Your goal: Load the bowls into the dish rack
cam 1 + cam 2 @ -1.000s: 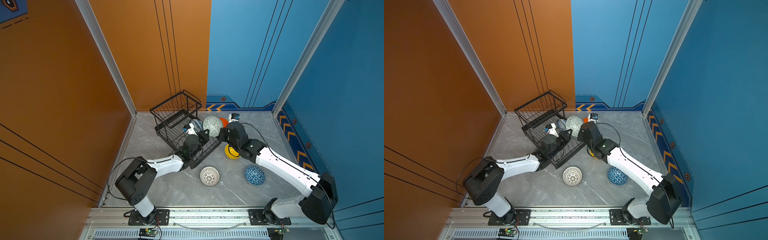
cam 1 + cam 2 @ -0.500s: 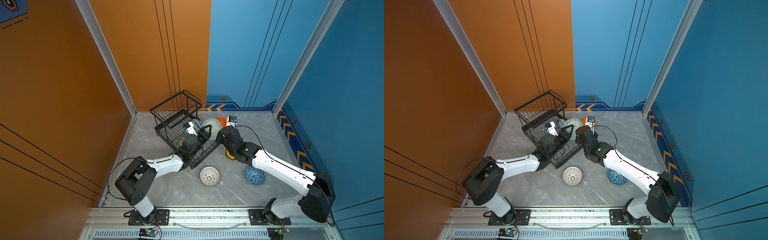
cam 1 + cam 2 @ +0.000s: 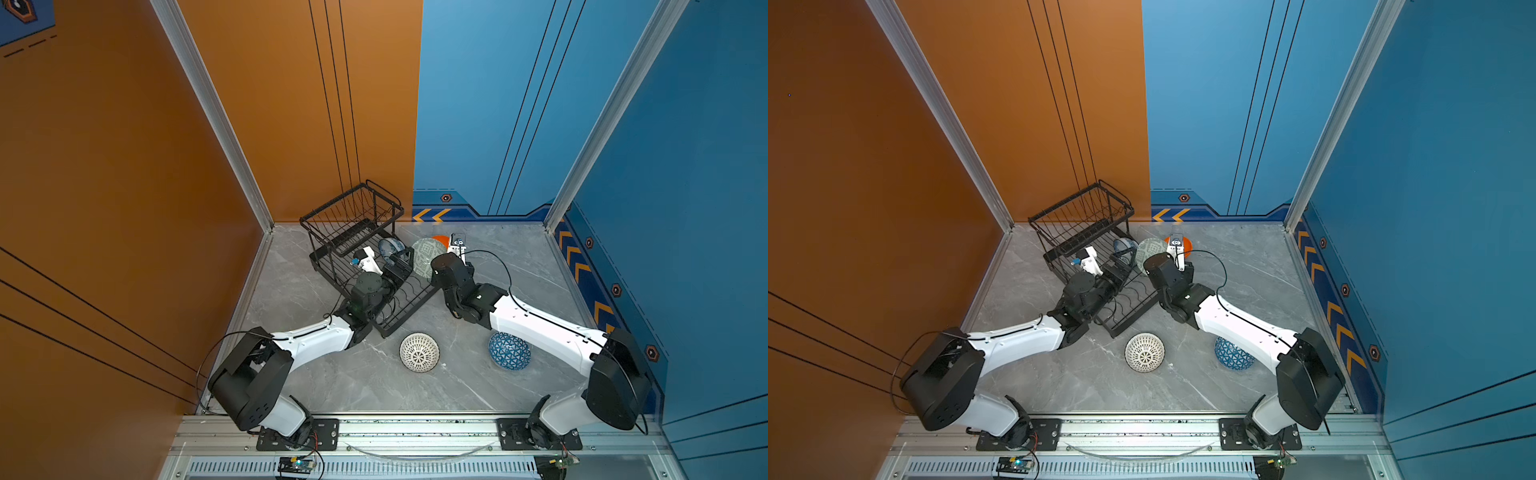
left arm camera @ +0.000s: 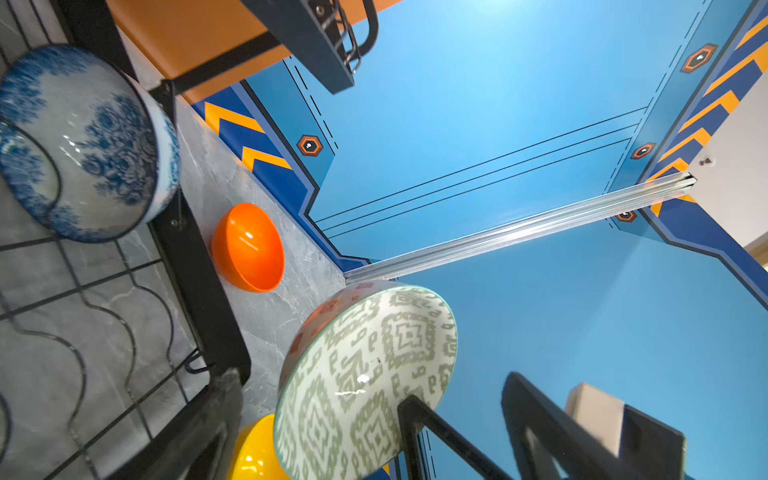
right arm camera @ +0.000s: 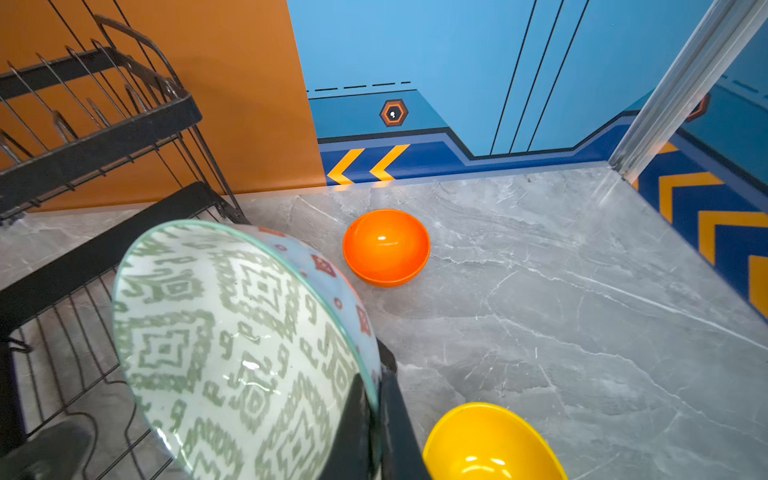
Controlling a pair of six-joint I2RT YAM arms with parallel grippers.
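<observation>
While right gripper point(image 5: 374, 419) clamps the pale green bowl point(image 5: 232, 340) rim at the dish rack point(image 5: 83, 266) edge, left gripper point(image 4: 463, 399) stands spread apart.

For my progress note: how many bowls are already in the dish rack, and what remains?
Done: one, the floral bowl stands in the dish rack; the left gripper is open near it. In hand: the right gripper clamps the green patterned bowl, on edge at the rack. Remaining: orange bowl, yellow bowl, lattice bowl and blue triangle bowl, all on the table.
</observation>
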